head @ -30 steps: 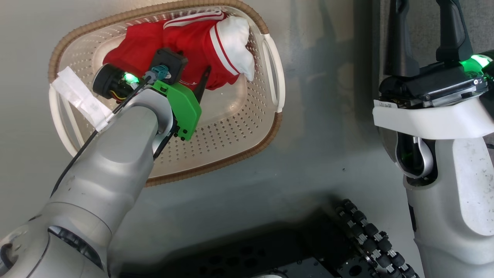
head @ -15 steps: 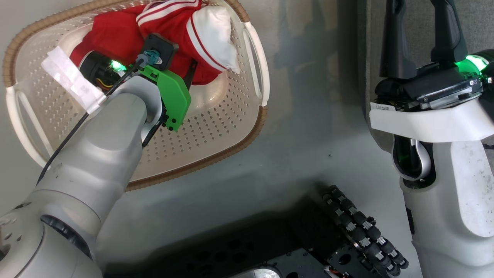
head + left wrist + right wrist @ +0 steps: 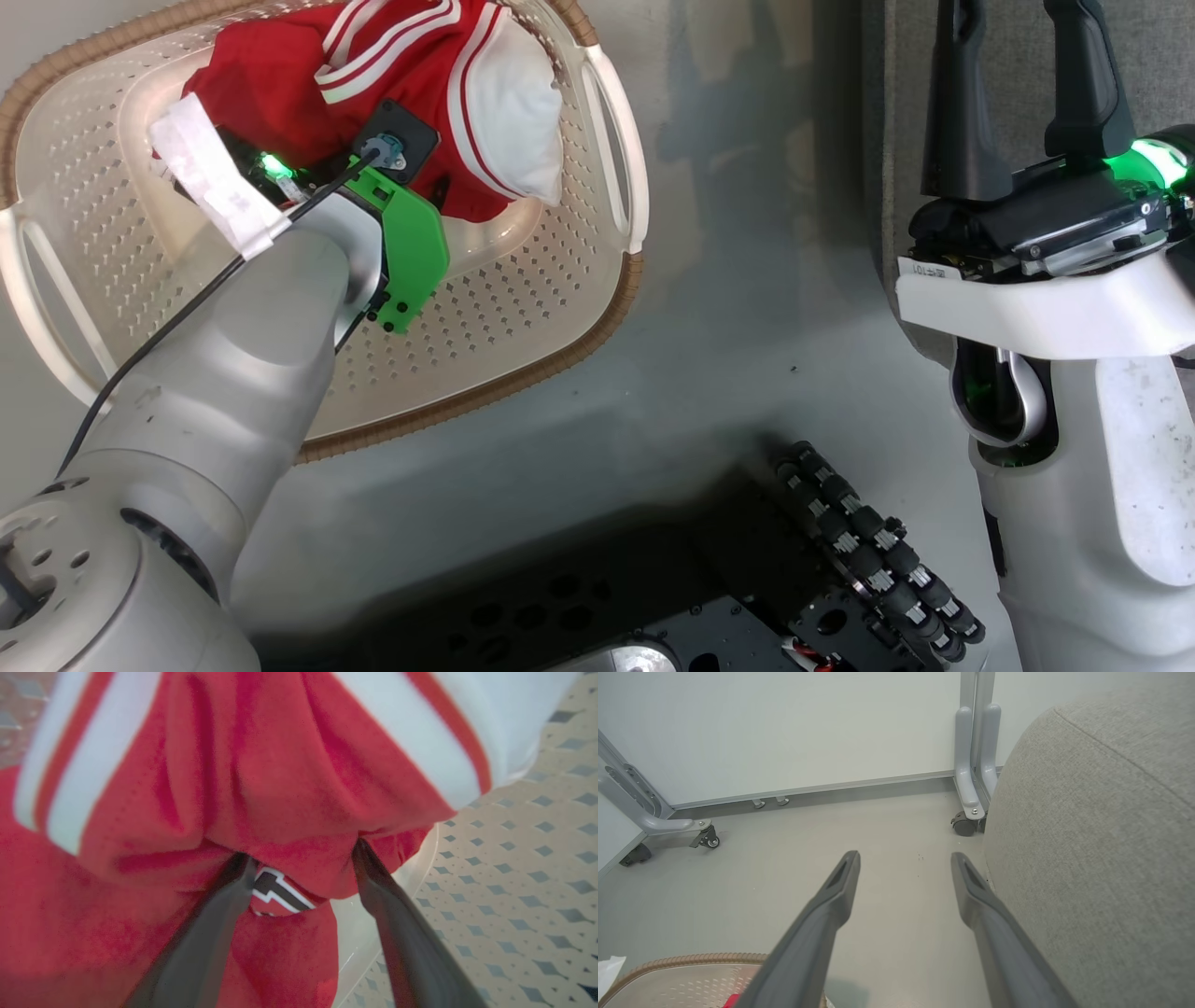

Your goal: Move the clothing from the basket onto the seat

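Red clothing (image 3: 392, 84) heaped inside cream perforated basket (image 3: 523, 308).

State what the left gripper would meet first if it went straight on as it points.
The red clothing; open fingertips of the left gripper seem to touch its folds in the basket.

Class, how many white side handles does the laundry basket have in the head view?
2. One handle is at the right end of the basket, beside the white sleeve of the clothing; the other is at its left end, by the picture's edge. None seems hidden.
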Motion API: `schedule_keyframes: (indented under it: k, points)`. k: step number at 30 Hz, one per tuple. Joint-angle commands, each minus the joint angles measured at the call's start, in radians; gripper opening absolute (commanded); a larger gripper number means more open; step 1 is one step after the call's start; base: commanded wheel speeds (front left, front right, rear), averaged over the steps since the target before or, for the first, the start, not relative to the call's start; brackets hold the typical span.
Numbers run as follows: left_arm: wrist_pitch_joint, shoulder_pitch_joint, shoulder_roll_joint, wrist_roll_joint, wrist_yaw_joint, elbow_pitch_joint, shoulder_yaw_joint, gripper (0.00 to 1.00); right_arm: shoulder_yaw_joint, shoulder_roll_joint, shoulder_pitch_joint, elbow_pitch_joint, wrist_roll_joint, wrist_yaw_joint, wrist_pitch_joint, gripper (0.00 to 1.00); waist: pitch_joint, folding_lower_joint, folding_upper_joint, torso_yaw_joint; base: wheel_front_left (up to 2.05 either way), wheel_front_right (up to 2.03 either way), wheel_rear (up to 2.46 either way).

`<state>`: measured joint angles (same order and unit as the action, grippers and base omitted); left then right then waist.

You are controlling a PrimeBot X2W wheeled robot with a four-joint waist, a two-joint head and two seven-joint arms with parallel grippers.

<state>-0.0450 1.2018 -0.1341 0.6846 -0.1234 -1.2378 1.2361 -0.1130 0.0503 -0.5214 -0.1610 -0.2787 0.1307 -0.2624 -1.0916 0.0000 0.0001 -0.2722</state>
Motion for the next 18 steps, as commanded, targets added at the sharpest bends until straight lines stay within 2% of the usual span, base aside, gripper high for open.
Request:
schedule_keyframes:
  k: [1,3,5,13,18]
  points:
    - [0.008,0.008,0.004,0.005,0.006,-0.011,0.002,1.0,0.002,0.0,0.009,-0.008,0.006,0.0,-0.003,1.0,0.0,0.0,-0.0001,0.002,0.0,0.0,0.0]
    - [0.01,0.003,0.01,0.013,0.008,-0.018,-0.003,1.0,0.002,0.0,0.011,-0.015,0.009,0.0,-0.004,1.0,0.0,0.0,-0.0001,0.004,0.0,0.0,0.0]
    - [-0.006,0.003,0.015,0.029,0.007,-0.022,-0.016,0.0,0.003,0.0,0.014,-0.022,0.008,0.0,-0.003,1.0,-0.001,0.0,-0.0001,0.005,0.0,0.0,0.0]
    - [-0.038,0.022,0.035,0.044,0.001,-0.031,-0.023,0.0,0.023,0.0,0.015,-0.032,0.015,0.0,-0.004,1.0,0.0,0.0,-0.0001,0.014,0.0,0.0,0.0]
    - [-0.108,0.008,0.039,0.034,-0.004,-0.021,-0.015,0.0,0.035,0.0,0.013,-0.02,0.028,0.0,-0.004,1.0,0.031,0.0,-0.0001,0.031,0.0,0.0,0.0]
